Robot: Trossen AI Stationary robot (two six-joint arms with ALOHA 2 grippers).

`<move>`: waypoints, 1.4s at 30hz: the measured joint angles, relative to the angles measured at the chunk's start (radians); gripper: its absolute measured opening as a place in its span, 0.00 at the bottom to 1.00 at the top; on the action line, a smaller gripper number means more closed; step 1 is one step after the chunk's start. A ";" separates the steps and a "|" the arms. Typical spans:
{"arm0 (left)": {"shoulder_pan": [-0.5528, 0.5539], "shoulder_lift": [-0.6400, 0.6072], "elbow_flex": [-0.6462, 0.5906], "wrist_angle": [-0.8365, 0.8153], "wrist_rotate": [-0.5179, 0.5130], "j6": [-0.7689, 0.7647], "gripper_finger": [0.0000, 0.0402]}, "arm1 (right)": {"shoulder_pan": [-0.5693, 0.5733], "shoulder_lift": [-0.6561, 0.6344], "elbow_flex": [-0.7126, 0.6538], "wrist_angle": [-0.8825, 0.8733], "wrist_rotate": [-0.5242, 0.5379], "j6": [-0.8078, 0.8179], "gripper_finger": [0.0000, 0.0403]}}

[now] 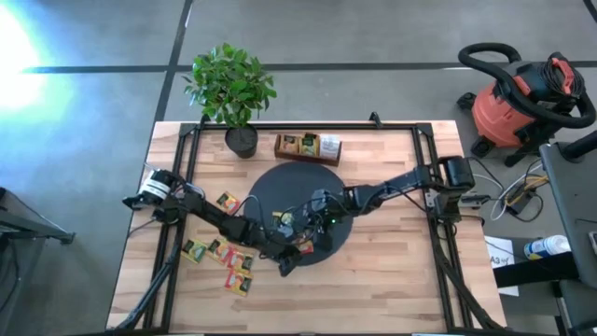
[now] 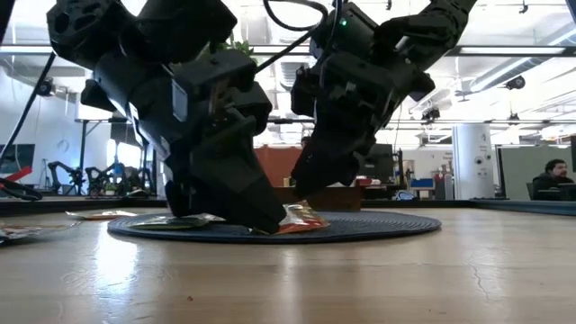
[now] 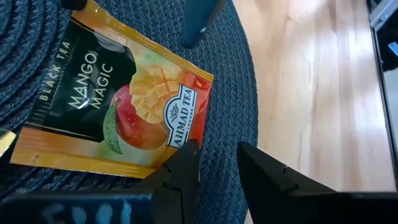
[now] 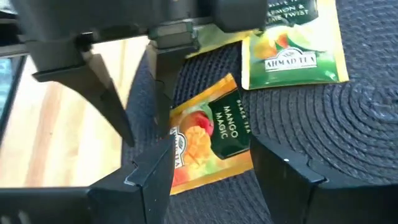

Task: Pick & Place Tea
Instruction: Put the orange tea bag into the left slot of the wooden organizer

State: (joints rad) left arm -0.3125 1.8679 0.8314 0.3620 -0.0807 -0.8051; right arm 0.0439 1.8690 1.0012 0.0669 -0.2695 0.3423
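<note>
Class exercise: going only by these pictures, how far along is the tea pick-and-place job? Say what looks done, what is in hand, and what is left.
Looks done: two green sachets already lie on the black disc.
In hand: both pincers sit over the disc's near edge around the mango sachet; the left pincer and the right pincer are open, so it is not gripped.
Left: loose sachets remain on the table.

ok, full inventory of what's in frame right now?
mat: one, black, round, table centre
mango sachet: one, orange and green, near edge of mat
green sachets: two, on mat beside it
loose sachets: at least five, mixed colours, bare wood left of mat
tray: one, brown wood, behind mat, sachets inside
plant: one, green, black pot, far table edge
vacuum: one, red, floor at right
person: one, seated in background
left gripper: open, at mango sachet's edge
right gripper: open, over mango sachet
</note>
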 joint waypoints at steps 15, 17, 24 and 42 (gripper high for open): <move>-0.008 0.001 -0.002 0.017 -0.005 -0.037 0.23 | -0.010 0.000 -0.047 -0.001 0.073 -0.010 0.50; -0.010 0.005 -0.002 0.021 -0.006 -0.038 0.23 | -0.014 0.000 -0.052 0.004 0.079 0.000 0.50; -0.010 0.041 0.004 0.068 -0.015 -0.042 0.23 | -0.013 0.057 -0.027 0.059 -0.031 0.041 0.50; -0.008 0.057 0.016 0.067 -0.114 -0.058 0.23 | -0.004 0.092 0.074 -0.124 -0.231 0.012 0.35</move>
State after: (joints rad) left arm -0.3208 1.9247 0.8478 0.4291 -0.1952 -0.8635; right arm 0.0398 1.9614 1.0748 -0.0573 -0.5005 0.3538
